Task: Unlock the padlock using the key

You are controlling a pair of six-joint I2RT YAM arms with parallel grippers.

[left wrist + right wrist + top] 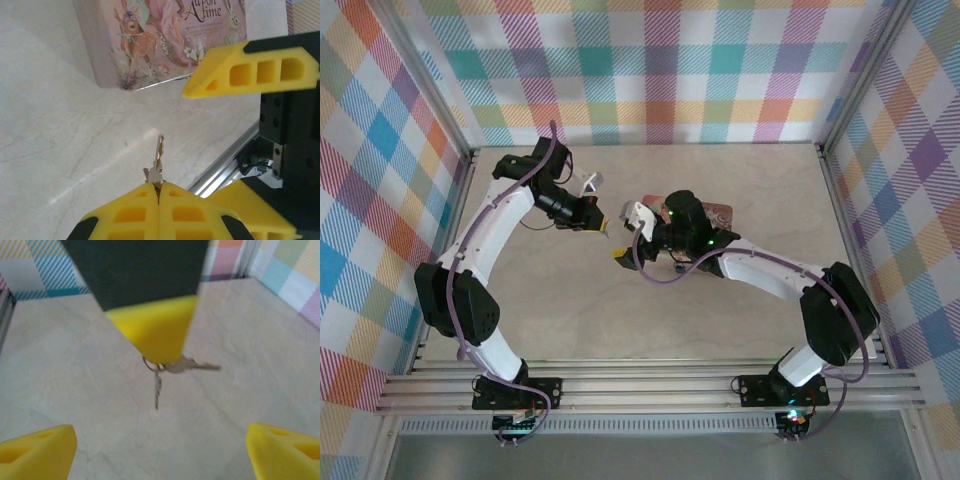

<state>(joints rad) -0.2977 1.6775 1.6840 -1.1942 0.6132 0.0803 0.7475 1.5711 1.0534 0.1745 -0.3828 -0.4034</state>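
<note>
Desk [570,320]: pale marbled top, plaid walls around it. Left arm [490,215] and right arm [770,270] both reach in and meet near the middle, tool tips just beside each other.

Tin [165,35]: pink, deer artwork, lying flat on the desk. In the top view it sits just behind the right arm's wrist, partly covered by it. In the left wrist view it is ahead of the tools.

Right tool [160,450]: spread wide, nothing between the fingers. Its yellow fingertips [37,450] sit at the two lower corners of its own wrist view, with the left tool's tip hanging in the gap ahead of them.

Left tool [159,186]: pinched tight, pads together, gripping the key [159,152] by its head. The blade sticks out past the tips toward the tin, held above the desk and not touching it.

Right wrist view: small ring [149,364] under the left fingertip [155,330]. One key hangs straight down from it. Second key [200,366] sticks out sideways. Blurred, so tooth detail is unreadable.
</note>
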